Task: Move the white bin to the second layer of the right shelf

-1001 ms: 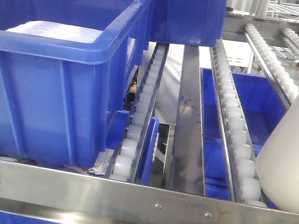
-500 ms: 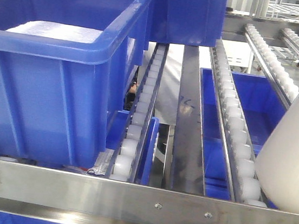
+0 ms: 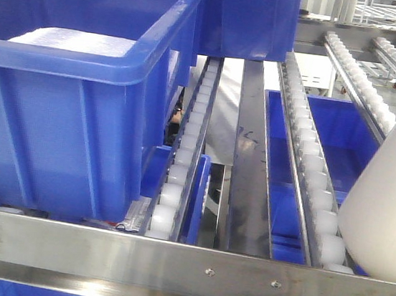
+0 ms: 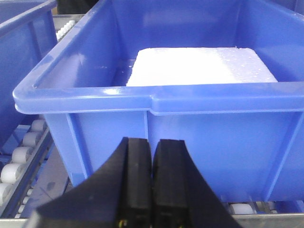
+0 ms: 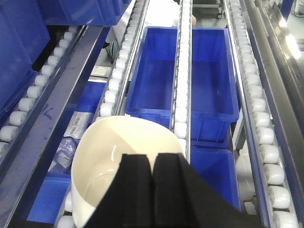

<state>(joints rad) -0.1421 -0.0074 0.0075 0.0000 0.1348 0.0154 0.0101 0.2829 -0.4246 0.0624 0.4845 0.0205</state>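
The white bin is at the right edge of the front view. It is tilted over the roller lane of the steel flow rack, just behind the front lip. In the right wrist view its glossy cream inside faces the camera and is empty. My right gripper is shut over the bin's near rim, which the fingers hide. My left gripper is shut and empty, close in front of a blue crate's wall.
A big blue crate with a white foam slab fills the left lanes, and another blue crate stands behind it. Blue crates sit on the tier below. Steel rails and roller lanes run away from me.
The white bin has not moved. Nothing else has moved.
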